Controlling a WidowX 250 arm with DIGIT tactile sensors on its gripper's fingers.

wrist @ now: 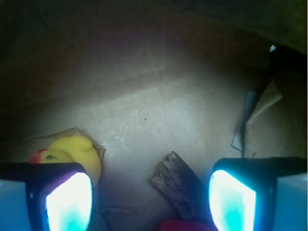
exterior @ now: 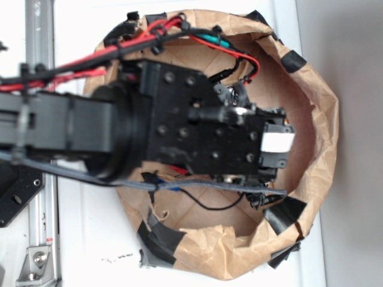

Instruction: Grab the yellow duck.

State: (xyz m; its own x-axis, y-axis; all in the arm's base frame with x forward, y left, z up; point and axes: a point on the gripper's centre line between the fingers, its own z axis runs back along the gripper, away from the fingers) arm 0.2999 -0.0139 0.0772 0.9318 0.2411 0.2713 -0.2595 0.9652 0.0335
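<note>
Yellow duck (wrist: 77, 153) — against open hand's (wrist: 151, 199) left finger, paper wall behind

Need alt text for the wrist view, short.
Open gripper low inside a brown paper enclosure, its glowing fingers wide apart. The yellow duck sits by the left finger; a brown bark piece lies between them.
</note>
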